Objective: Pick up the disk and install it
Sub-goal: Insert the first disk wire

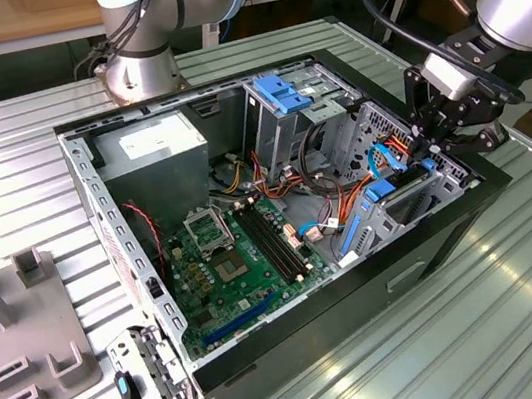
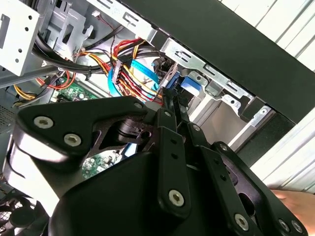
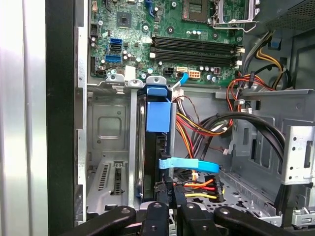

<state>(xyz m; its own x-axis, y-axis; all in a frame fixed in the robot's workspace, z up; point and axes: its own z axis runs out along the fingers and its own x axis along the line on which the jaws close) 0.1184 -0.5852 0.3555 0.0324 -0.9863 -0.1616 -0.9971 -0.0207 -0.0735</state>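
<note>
The disk [image 3: 157, 115], grey with bright blue rails, stands on edge in a slot of the drive bay at the open computer case's front corner; in the exterior view the disk [image 1: 404, 190] lies on that view's right. My gripper [image 1: 431, 151] hangs right over its outer end. In the first wrist view my gripper [image 3: 167, 194] has its fingers drawn together at the disk's near end. In the second wrist view my gripper [image 2: 172, 105] is narrow and shut, its tips beside the disk's blue rail [image 2: 187, 88]. I cannot tell whether the tips touch it.
Coloured cables [image 3: 197, 184] and a blue ribbon [image 3: 189, 164] run close beside the disk. An empty bay slot [image 3: 108, 147] lies on its other side. The motherboard [image 1: 234, 255], power-supply box [image 1: 151, 147] and blue-topped drive cage [image 1: 285, 95] share the case. A grey fixture [image 1: 15, 340] sits on the table.
</note>
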